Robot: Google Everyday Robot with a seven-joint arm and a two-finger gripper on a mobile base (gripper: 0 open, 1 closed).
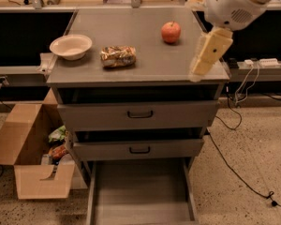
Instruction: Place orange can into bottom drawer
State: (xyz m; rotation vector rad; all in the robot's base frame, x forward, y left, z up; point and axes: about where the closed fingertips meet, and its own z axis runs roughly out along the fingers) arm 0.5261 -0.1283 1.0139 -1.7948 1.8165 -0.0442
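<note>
The orange can (118,56) lies on its side on the table (131,20), left of centre. It sits between the bowl (70,46) on its left and the apple (171,32), which is farther right and back. Its crinkled, shiny skin suggests a thin, light shell that would dent under hard pressure and might slide on smooth pads. A gentle hold from above, across the short middle of the cylinder, looks safest. The bottom drawer (140,191) stands pulled out toward the near side, below the two upper drawers. The claw (207,55) hangs over the table's near right corner, well apart from the can, slanting down and left under the white arm. It is released, not clenched.
</note>
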